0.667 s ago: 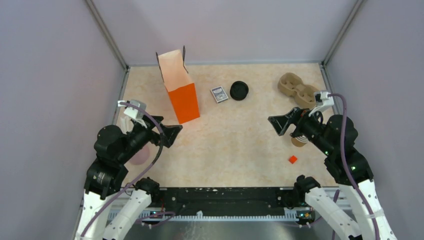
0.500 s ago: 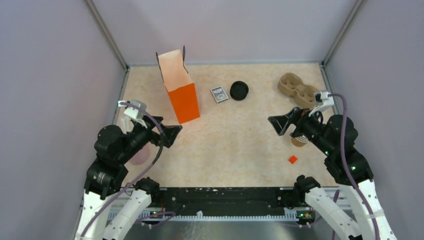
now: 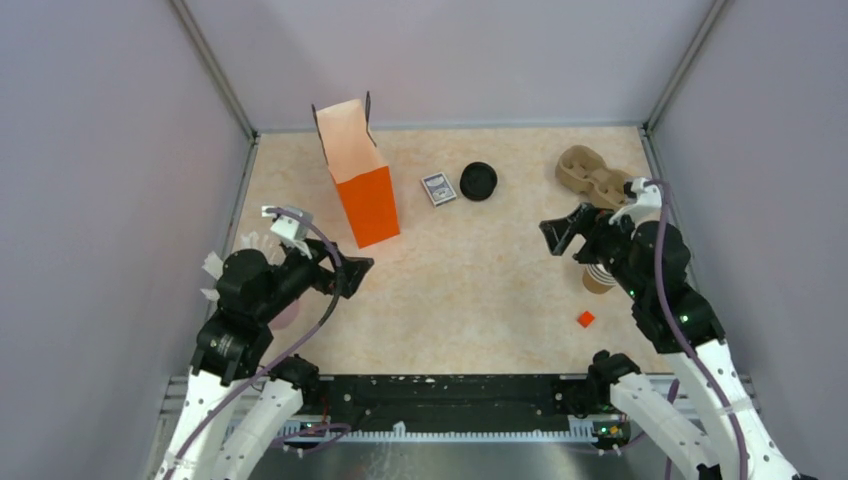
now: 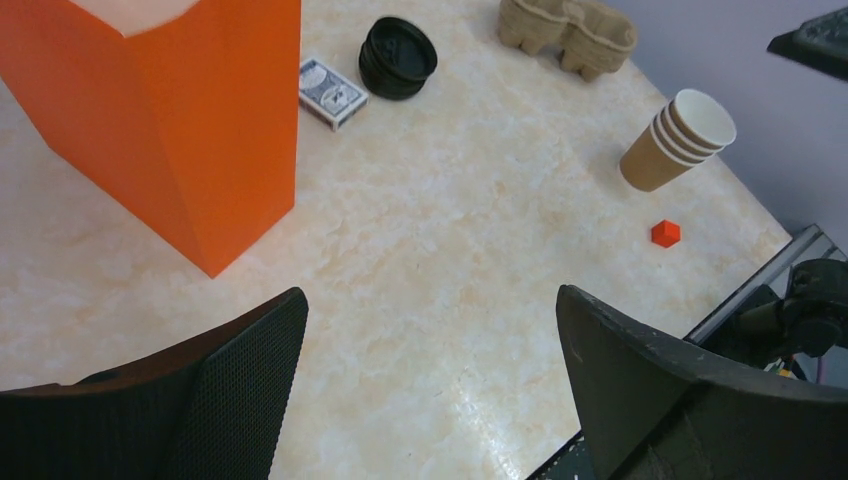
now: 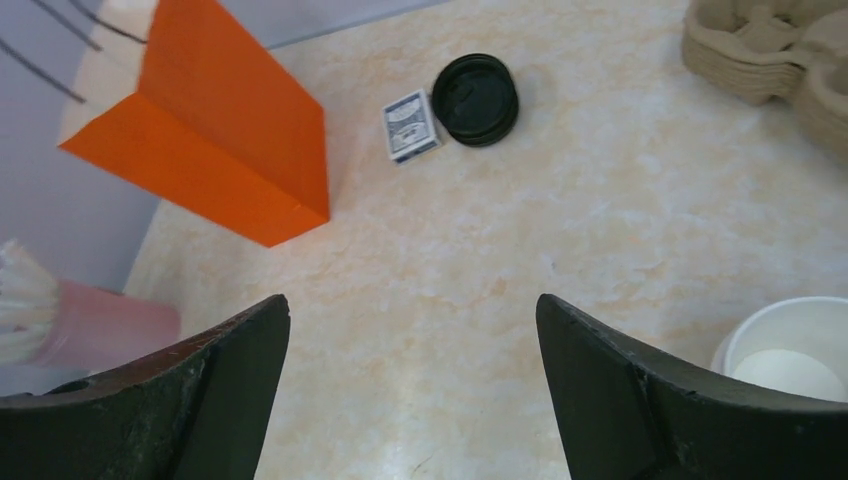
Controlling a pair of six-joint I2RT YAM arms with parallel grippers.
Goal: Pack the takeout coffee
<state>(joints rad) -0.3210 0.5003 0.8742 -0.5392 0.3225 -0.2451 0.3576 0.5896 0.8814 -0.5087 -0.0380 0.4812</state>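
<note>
Gaping orange bag; nested tan cups

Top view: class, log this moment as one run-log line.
left end effector: open; right end effector: open; cup stack: untouched; black lid: loose; orange bag: upright

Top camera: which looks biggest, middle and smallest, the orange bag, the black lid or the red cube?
1. orange bag
2. black lid
3. red cube
The bag stands tall, nearer the camera, so it looks extra big.
</note>
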